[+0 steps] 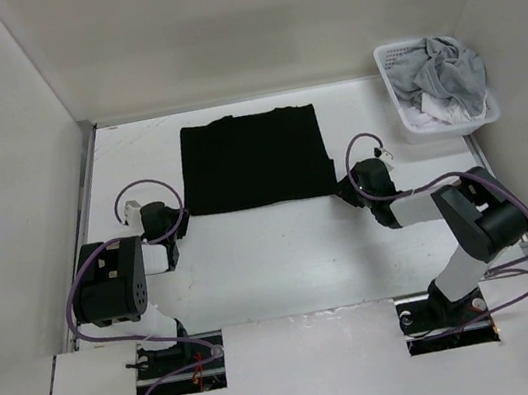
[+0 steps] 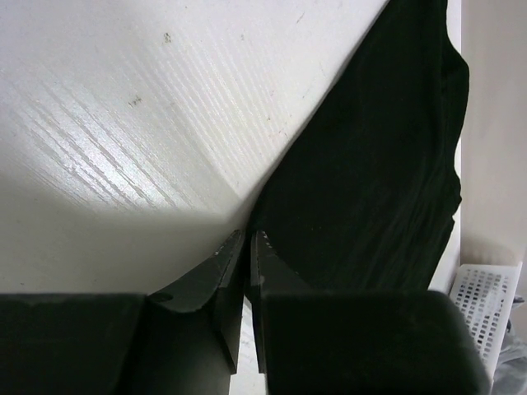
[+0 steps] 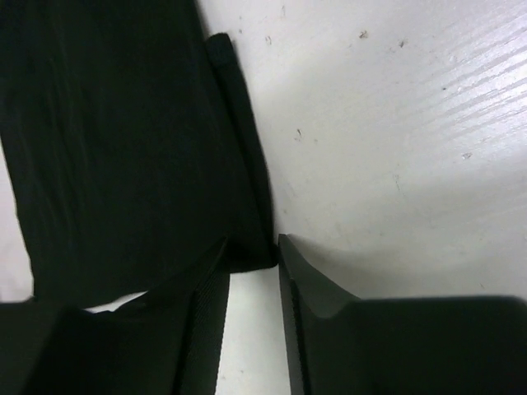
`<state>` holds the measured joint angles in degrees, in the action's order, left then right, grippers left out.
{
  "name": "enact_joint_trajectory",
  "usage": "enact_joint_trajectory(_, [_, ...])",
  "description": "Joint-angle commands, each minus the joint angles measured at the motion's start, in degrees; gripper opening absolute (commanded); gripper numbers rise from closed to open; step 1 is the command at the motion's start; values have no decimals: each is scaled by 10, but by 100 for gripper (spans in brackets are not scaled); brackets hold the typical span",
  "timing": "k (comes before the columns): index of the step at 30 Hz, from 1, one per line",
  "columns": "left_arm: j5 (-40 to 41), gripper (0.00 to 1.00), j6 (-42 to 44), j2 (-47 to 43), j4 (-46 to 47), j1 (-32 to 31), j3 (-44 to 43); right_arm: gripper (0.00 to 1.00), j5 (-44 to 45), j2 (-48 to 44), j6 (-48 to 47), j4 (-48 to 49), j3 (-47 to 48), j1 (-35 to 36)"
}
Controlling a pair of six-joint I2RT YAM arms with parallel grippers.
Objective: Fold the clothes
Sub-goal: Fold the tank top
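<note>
White walls box in a white tabletop (image 1: 284, 255) where two robot arms work on a black short-sleeved fabric shirt (image 1: 256, 158). The shirt lies flat toward the far edge, about midway between the left and right edges, with its near hem facing the arms. The left gripper (image 2: 249, 240) sits at the shirt's near-left corner, fingers drawn almost together on the fabric's tip with only a slit between them. At the near-right corner the right gripper (image 3: 254, 243) has its fingers nearly together, the corner of the hem lying in the gap and not yet pinched. From above, the shirt reads as a near-rectangle with no sleeve sticking out, which suggests the sides are already turned in. The fold that would carry the near hem up toward the collar looks still to be done, so the job appears roughly midway. In the far-right corner a white slotted plastic basket (image 1: 440, 129) holds a crumpled light grey garment (image 1: 451, 70) and a white cloth (image 1: 430, 114), well apart from the work.
</note>
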<state>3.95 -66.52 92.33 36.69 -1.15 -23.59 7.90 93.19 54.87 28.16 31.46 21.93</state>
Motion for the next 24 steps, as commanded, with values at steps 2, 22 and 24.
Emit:
enact_joint_trajectory(2, [2, 4, 3, 3, -6, 0, 7, 24, 6, 23, 30, 30, 0, -10])
enact_joint_trajectory(22, [-10, 0, 130, -717, -544, -31, -165, 1, 256, -644, -157, -546, 178, 237])
enact_joint_trajectory(24, [-5, 0, 127, -728, -575, -50, -206, 1, 318, -654, -158, -602, 239, 312])
